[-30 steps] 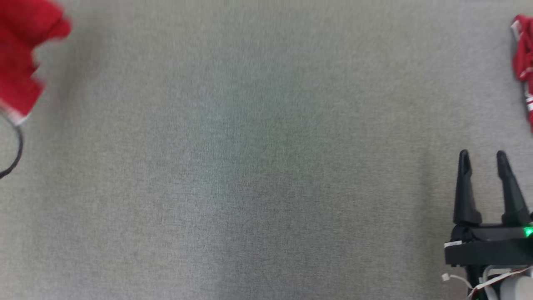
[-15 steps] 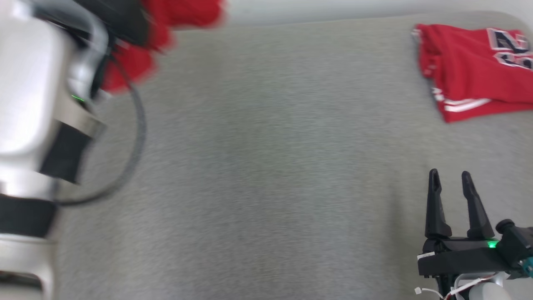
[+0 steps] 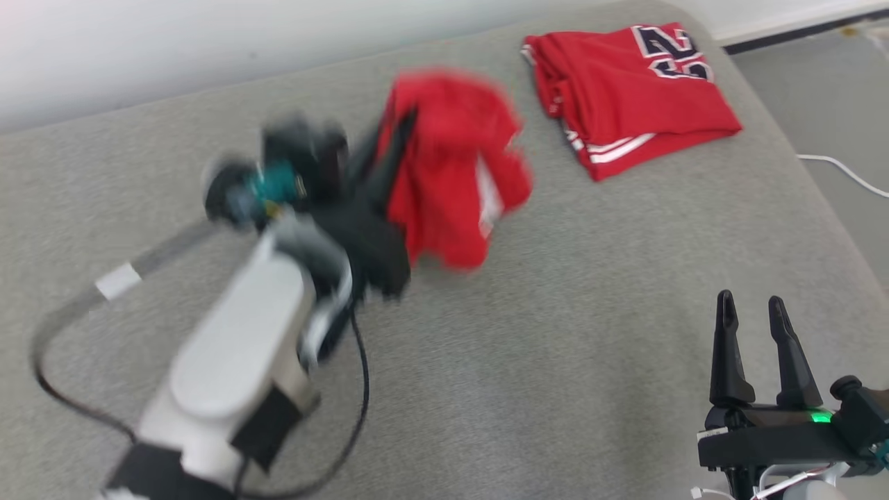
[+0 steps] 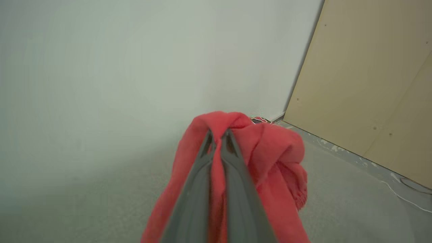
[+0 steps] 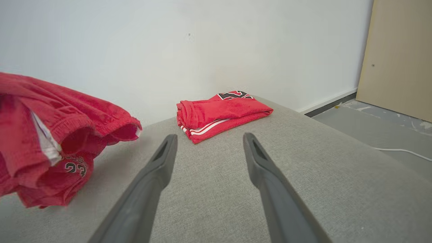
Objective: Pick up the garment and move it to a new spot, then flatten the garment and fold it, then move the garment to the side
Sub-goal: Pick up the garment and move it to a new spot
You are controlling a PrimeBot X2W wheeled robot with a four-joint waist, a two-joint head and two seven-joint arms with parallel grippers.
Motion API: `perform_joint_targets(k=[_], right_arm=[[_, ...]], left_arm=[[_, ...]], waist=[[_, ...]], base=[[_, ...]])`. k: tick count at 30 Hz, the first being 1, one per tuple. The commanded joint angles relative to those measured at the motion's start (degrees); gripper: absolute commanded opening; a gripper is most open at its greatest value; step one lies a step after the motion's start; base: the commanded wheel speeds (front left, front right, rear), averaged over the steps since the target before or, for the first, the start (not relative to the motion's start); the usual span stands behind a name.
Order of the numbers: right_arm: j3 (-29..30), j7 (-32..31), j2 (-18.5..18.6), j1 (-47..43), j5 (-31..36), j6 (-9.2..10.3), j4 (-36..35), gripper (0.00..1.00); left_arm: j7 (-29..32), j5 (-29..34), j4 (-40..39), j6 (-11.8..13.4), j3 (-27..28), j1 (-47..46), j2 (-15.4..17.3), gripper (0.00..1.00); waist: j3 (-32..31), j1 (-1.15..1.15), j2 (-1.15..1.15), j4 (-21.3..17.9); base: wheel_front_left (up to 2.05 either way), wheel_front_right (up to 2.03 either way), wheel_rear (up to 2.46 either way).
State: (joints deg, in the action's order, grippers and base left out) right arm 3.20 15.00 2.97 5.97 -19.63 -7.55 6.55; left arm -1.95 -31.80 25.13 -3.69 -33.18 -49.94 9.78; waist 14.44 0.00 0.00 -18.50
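Left pincer (image 4: 217, 135) tight on red garment (image 4: 270, 148)

Blurred in the head view are the left pincer (image 3: 406, 125) and the red garment (image 3: 451, 180) clamped in it, with the fingertips lost in the cloth. In the left wrist view the folds hanging below that pincer are cut off at the bottom edge. Far beyond the right pincer (image 3: 750, 300), the number on the folded jersey (image 3: 625, 90) is partly hidden by its fold.
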Motion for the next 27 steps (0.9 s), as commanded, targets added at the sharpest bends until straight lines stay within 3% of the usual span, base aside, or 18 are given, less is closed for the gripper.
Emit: perform_joint_targets(k=[1, 7, 10, 11, 12, 19, 27], right_arm=[[0.0, 0.2, -0.1, -0.4, -0.3, 0.16, -0.2, 1.00], [0.0, 0.2, -0.1, -0.4, 0.2, 0.15, -0.1, 1.00], [-0.1, 0.2, -0.1, 0.0, 0.9, 0.16, 0.3, 1.00], [-0.3, 0.1, -0.1, 0.1, 1.0, 0.15, 0.4, 1.00], [-0.2, 0.2, -0.1, 0.1, 1.3, 0.15, 0.5, 1.00], [0.7, 0.1, -0.1, -1.0, 3.4, 0.15, 0.5, 1.00], [1.3, 0.1, 0.4, -2.5, 4.7, 0.15, 0.3, 1.00]], left_arm=[[-0.4, 0.5, 0.4, 0.2, -0.5, 1.7, 0.2, 0.00], [-3.6, 0.6, 5.1, 1.5, -3.2, 12.2, -0.1, 0.00], [-5.2, -0.6, 7.1, 0.8, -3.9, 16.0, -1.3, 0.00], [-6.1, -1.0, 7.4, 0.5, -3.9, 16.7, -1.6, 0.89], [-7.2, -1.3, 7.4, 0.1, -3.9, 17.3, -1.8, 1.00], [-12.9, 0.6, 1.9, 0.6, -1.5, 18.0, -2.1, 1.00], [-13.2, 5.5, -10.2, 4.1, 8.9, 25.2, 1.0, 1.00]], waist=[[-0.1, 0.00, 0.00, -1.3], [0.0, 0.00, 0.00, 0.6], [-0.5, 0.00, 0.00, 2.2], [-0.9, 0.00, 0.00, 2.9], [-1.3, 0.00, 0.00, 3.6], [-4.9, 0.00, 0.00, 9.2], [-9.1, 0.00, 0.00, 14.2]], base=[[0.00, 0.00, 0.00], [0.00, 0.00, 0.00], [0.00, 0.00, 0.00], [0.00, 0.00, 0.00], [0.00, 0.00, 0.00], [0.00, 0.00, 0.00], [0.00, 0.00, 0.00]])
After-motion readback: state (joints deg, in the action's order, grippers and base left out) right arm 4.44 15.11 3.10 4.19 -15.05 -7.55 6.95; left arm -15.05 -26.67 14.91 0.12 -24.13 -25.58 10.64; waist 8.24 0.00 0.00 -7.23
